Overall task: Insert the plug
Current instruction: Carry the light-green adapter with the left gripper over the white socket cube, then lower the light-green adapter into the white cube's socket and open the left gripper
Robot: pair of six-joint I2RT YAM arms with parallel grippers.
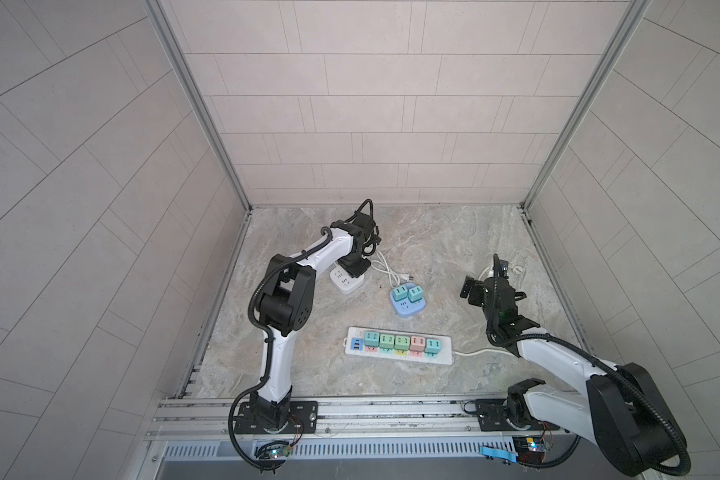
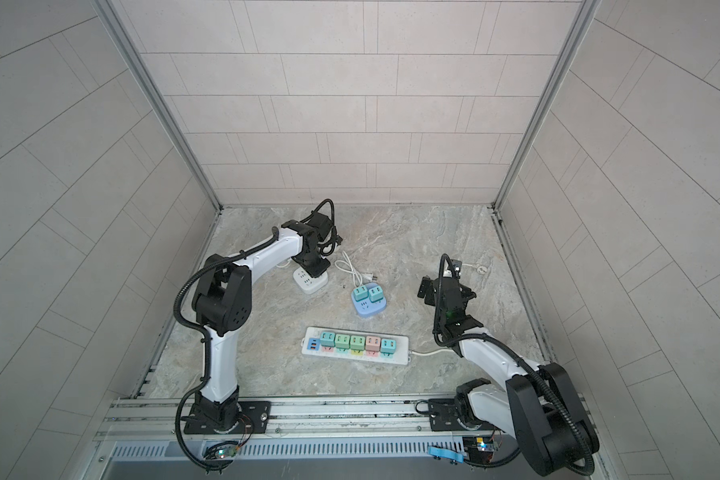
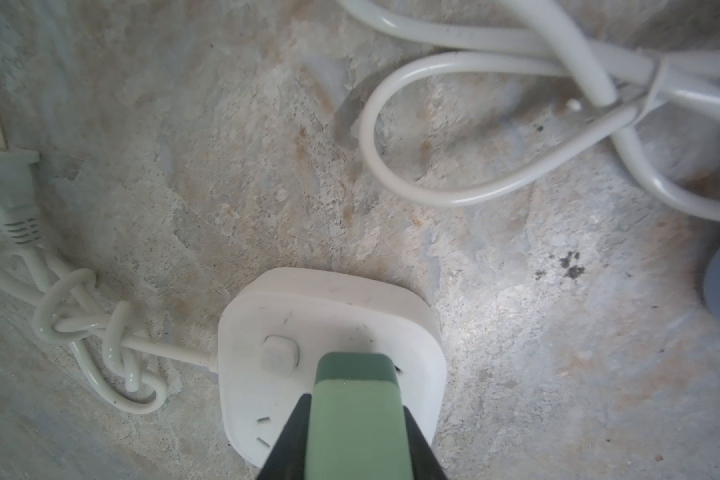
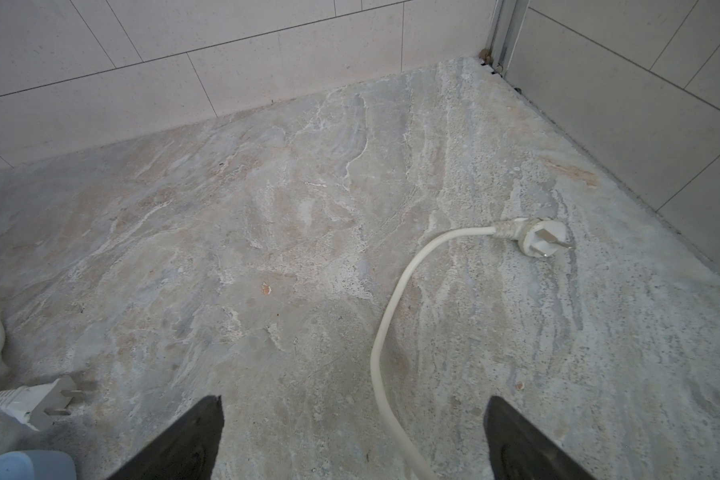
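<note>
Fingers (image 3: 294, 436) of the left gripper (image 3: 356, 419) pinch the green plug adapter (image 3: 356, 374) by its two flat sides. That hold keeps its body upright and its pins aimed down at the white socket cube (image 3: 329, 307). The adapter's darker base meets the cube's top face beside the push button (image 3: 279, 357). Whether the pins are fully home is hidden, so I judge the insertion to be under way rather than finished. The cube's own knotted cord (image 3: 84, 328) trails off one side to a loose two-pin plug (image 3: 5, 178), and a second looped cord (image 3: 454, 203) lies near; neither touches the adapter. Farther out, in both top views, a blue round socket hub (image 1: 406, 309) carries two teal adapters and a long power strip (image 1: 443, 352) carries five in a row, both well clear of the left arm. The right gripper (image 4: 354, 405) hangs spread wide and empty above the bare stone-patterned tabletop (image 4: 267, 208), beside a white cord ending in a three-pin plug (image 4: 545, 239), out of the way.
</note>
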